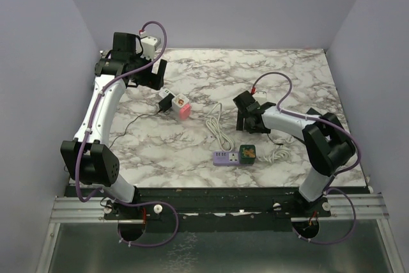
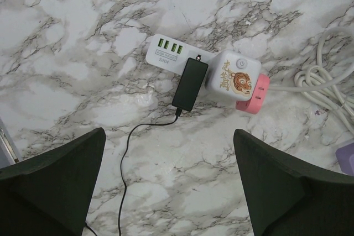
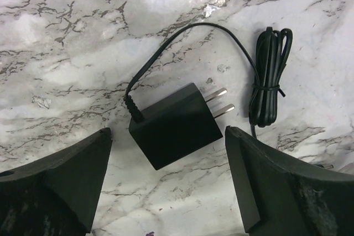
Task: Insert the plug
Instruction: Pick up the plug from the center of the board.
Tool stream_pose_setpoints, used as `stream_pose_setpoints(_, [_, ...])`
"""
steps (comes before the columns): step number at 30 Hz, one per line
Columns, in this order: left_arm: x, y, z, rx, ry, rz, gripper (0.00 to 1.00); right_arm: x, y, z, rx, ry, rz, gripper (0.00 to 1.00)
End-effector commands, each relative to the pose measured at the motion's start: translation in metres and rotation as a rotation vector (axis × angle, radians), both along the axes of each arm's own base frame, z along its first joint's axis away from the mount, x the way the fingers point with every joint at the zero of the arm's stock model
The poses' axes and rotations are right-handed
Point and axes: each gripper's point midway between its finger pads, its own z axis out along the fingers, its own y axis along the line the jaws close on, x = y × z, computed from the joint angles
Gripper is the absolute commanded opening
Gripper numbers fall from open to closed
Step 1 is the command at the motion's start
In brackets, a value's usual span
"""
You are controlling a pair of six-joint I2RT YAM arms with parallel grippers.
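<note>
Marble table (image 1: 192, 75), top view: L arm raised over white-pink socket cube (image 1: 176, 103); purple power strip (image 1: 233, 156) nr front edge. L wrist view: left gripper (image 2: 168, 135) wide open, holding nothing, above the cube. R wrist view: right gripper (image 3: 167, 135) open, fingers either side of black plug (image 3: 174, 125) lying flat on marble, not clamped; cord bundle (image 3: 268, 78) beside.
</note>
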Motion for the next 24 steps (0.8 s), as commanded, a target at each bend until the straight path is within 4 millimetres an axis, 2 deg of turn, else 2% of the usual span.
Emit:
stream_pose_setpoints(1, [0.002, 0.0, 0.008, 0.004, -0.023, 0.002, 0.99, 0.001, -0.011, -0.012, -0.087, 0.02, -0.006, 0.88])
stream_pose_setpoints(10, [-0.001, 0.003, 0.008, 0.02, -0.031, 0.009, 0.99, 0.012, 0.003, -0.018, -0.054, 0.025, 0.016, 0.77])
stream_pose_setpoints(16, [0.0, 0.003, 0.007, 0.017, -0.03, 0.013, 0.99, 0.02, 0.012, -0.015, -0.039, 0.019, 0.07, 0.71])
stream_pose_setpoints(20, [-0.003, 0.002, 0.007, 0.006, -0.028, 0.011, 0.99, 0.021, 0.013, -0.013, -0.042, 0.018, 0.109, 0.72])
stream_pose_setpoints(24, [-0.003, 0.003, 0.004, 0.012, -0.027, 0.018, 0.99, 0.022, 0.023, -0.011, 0.002, 0.011, 0.159, 0.71])
